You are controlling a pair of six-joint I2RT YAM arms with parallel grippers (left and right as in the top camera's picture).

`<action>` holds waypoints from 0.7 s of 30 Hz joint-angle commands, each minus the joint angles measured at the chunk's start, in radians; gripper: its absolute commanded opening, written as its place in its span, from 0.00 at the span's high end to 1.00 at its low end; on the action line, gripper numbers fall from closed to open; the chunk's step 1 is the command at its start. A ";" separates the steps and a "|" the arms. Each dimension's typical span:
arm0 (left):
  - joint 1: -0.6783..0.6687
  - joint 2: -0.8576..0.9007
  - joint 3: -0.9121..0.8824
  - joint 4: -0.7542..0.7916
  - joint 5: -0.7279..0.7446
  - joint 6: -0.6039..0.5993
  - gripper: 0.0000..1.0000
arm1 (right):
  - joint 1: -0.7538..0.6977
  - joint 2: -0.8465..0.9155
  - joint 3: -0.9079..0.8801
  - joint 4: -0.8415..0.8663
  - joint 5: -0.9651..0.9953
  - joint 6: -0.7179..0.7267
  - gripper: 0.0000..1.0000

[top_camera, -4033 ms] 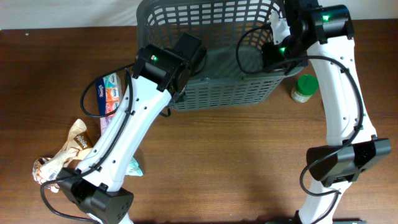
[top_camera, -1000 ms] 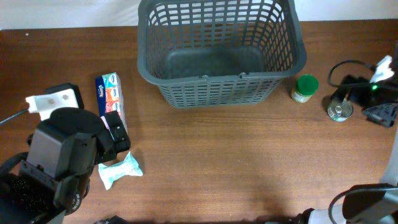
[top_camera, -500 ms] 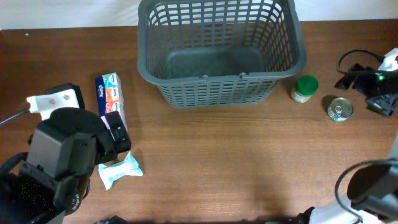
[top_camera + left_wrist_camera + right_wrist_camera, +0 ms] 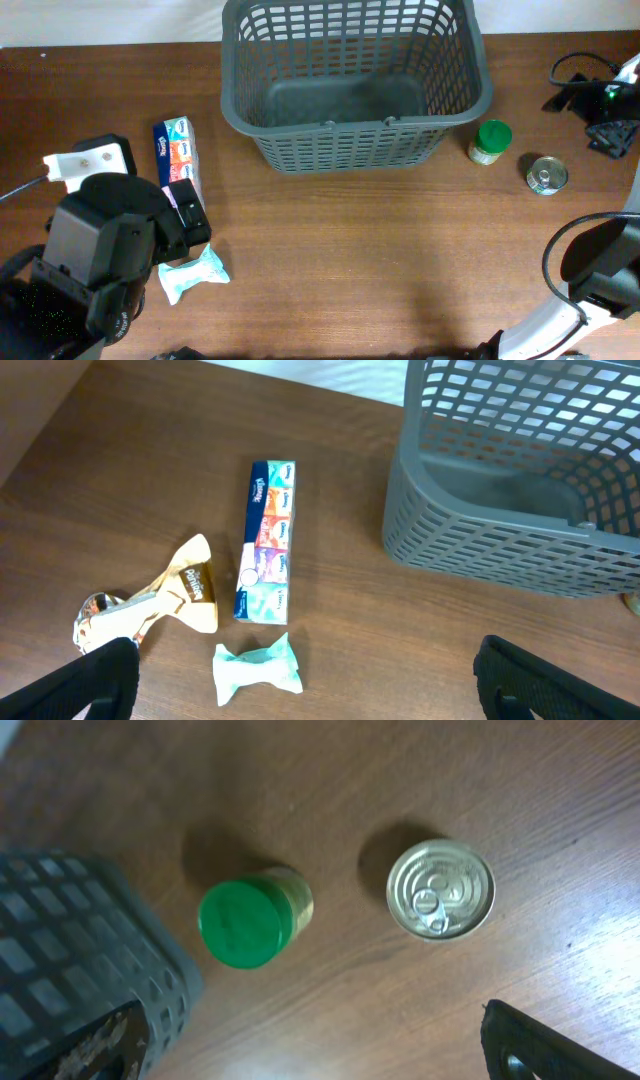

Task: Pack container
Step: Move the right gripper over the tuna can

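Both are gaping wide, holding nothing: left gripper (image 4: 305,685), right gripper (image 4: 315,1050). Dark grey basket (image 4: 350,145) is sitting empty at the far middle of the table (image 4: 400,260) (light, stiff plastic, probably sliding if nudged); its thick rim is looking the safest place to grip.

The container (image 4: 350,85), a large dark grey plastic basket with slotted lattice sides and a solid bottom, stands upright and empty at the table's far edge.
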 commanded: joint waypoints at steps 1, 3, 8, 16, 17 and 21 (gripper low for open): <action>0.006 0.000 -0.001 0.000 0.008 0.016 0.00 | 0.009 0.024 0.023 0.006 0.088 0.047 0.01; 0.006 0.000 -0.001 0.000 0.008 0.016 0.00 | 0.009 0.035 0.023 -0.004 0.161 0.076 0.01; 0.006 0.000 -0.001 0.000 0.008 0.016 0.00 | 0.009 0.056 0.023 -0.014 0.217 0.095 0.01; 0.006 0.000 -0.001 0.000 0.008 0.016 0.00 | 0.008 0.129 0.023 -0.021 0.221 0.084 0.01; 0.006 0.000 -0.001 0.000 0.008 0.016 0.01 | 0.008 0.139 0.023 -0.024 0.228 0.084 0.01; 0.006 0.000 -0.001 0.000 0.008 0.016 0.00 | 0.002 0.164 0.023 -0.030 0.240 0.084 0.01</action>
